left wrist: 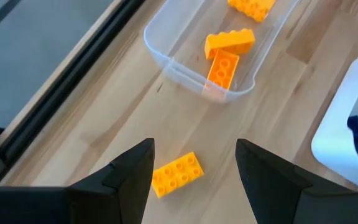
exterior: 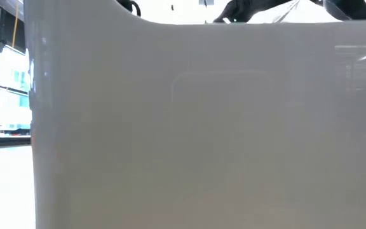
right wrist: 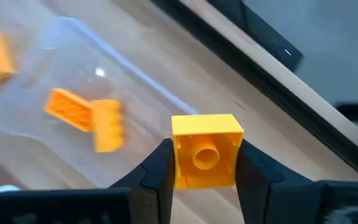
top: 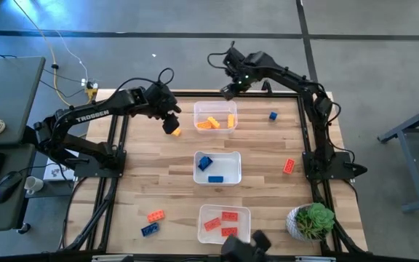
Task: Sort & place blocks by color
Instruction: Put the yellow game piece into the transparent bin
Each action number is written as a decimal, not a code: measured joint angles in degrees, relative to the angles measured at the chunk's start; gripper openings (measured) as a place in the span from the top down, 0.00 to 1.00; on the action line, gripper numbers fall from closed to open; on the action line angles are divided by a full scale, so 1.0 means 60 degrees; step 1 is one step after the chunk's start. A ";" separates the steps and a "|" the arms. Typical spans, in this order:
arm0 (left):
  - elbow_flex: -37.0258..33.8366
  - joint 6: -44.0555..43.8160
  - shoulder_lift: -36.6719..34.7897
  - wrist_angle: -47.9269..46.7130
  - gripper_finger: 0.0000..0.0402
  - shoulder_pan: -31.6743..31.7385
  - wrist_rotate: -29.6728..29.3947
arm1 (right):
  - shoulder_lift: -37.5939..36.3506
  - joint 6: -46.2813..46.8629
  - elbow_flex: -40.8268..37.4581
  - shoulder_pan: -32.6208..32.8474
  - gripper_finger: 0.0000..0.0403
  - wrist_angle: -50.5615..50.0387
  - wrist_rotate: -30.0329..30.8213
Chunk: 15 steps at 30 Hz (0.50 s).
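Three tubs stand in a row down the table's middle. The far tub (top: pixel 214 116) has yellow blocks, the middle tub (top: pixel 217 167) blue ones, the near tub (top: pixel 224 221) red ones. My left gripper (top: pixel 171 121) hangs open over a loose yellow block (left wrist: pixel 177 174) that lies flat on the wood, left of the far tub; its fingers are high above it. My right gripper (top: pixel 232 85) is high over the far tub's far right corner, shut on another yellow block (right wrist: pixel 205 158). My right gripper pinches the yellow block by two opposite side walls (right wrist: pixel 179 165) between its two fingers, slanting steeply down from above. The block's hollow underside faces the wrist camera. It is lifted clear, above the wood beside the far tub (right wrist: pixel 73 93).
Loose blocks lie on the wood: a blue one (top: pixel 273 115) at the far right, a red one (top: pixel 289 166) at the right, a red one (top: pixel 156 215) and a blue one (top: pixel 150 229) at the near left. A potted plant (top: pixel 311 220) stands near right. A pale wall (exterior: pixel 202 127) fills the low view.
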 joint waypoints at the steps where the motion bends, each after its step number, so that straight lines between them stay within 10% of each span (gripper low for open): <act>1: 0.0003 -0.0014 0.0000 -0.0065 0.47 0.0000 -0.0004 | 0.0000 -0.0065 -0.0009 0.0144 0.74 0.0158 -0.0075; 15: -0.0001 -0.0938 0.0000 -0.1786 0.47 -0.0343 0.0040 | 0.1072 -0.0648 -0.0029 0.1618 0.71 0.0537 -0.0292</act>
